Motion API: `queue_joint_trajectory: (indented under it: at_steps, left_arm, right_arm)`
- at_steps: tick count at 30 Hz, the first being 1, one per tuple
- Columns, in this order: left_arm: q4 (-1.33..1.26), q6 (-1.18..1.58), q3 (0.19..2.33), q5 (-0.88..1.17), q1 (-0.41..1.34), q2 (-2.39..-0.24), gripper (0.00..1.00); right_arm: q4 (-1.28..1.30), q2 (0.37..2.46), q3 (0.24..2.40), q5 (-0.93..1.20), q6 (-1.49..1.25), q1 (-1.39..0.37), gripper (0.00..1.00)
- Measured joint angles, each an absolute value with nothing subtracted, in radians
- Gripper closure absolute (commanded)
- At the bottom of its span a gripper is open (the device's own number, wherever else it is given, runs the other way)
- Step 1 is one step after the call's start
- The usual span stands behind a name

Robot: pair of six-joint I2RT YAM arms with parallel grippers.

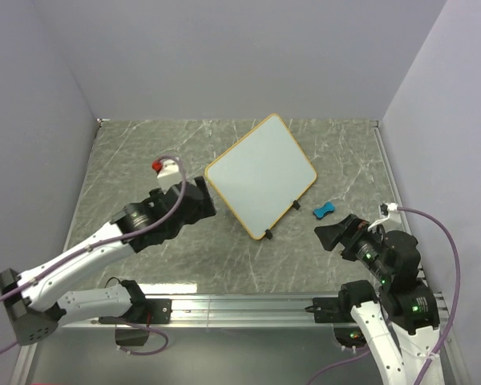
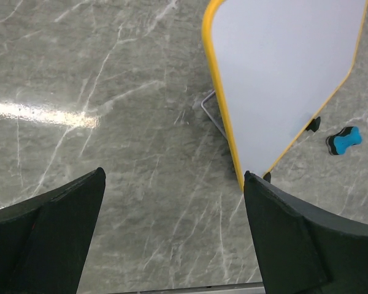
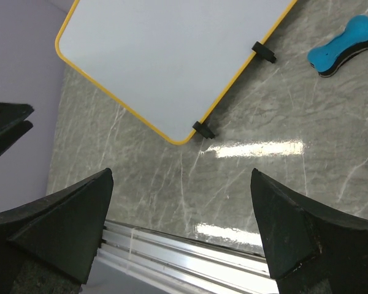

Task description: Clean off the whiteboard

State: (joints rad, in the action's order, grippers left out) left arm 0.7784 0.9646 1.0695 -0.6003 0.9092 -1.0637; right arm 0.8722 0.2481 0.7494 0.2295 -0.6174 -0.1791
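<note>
The whiteboard [image 1: 260, 174] with its yellow-orange frame and two black feet stands tilted on the marble table; its face looks blank white, with no writing visible. It also shows in the left wrist view [image 2: 282, 79] and the right wrist view [image 3: 172, 55]. A small blue eraser [image 1: 324, 211] lies on the table right of the board, seen also in the left wrist view [image 2: 343, 141] and the right wrist view [image 3: 343, 46]. My left gripper [image 1: 202, 199] is open and empty beside the board's left edge. My right gripper [image 1: 337, 235] is open and empty, near the eraser.
A white connector with a purple cable sits on my left arm. An aluminium rail [image 1: 240, 309] runs along the table's near edge. Grey walls close the back and both sides.
</note>
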Motion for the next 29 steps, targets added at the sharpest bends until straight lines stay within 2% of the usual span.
queue_joint_trajectory:
  at_steps: [11,20,29]
  left_arm:
    - [0.678,0.893,0.897,-0.571,0.913,-0.831,0.01]
    - [0.523,0.750,0.881,-0.448,0.913,-0.783,0.01]
    - [0.479,0.695,0.875,-0.431,0.913,-0.765,0.01]
  right_arm:
    - [0.813,0.229,0.693,0.245,-0.638,-0.179,0.00]
    - [0.781,0.298,0.693,0.245,-0.642,-0.179,0.00]
    - [0.748,0.313,0.693,0.245,-0.666,-0.179,0.00]
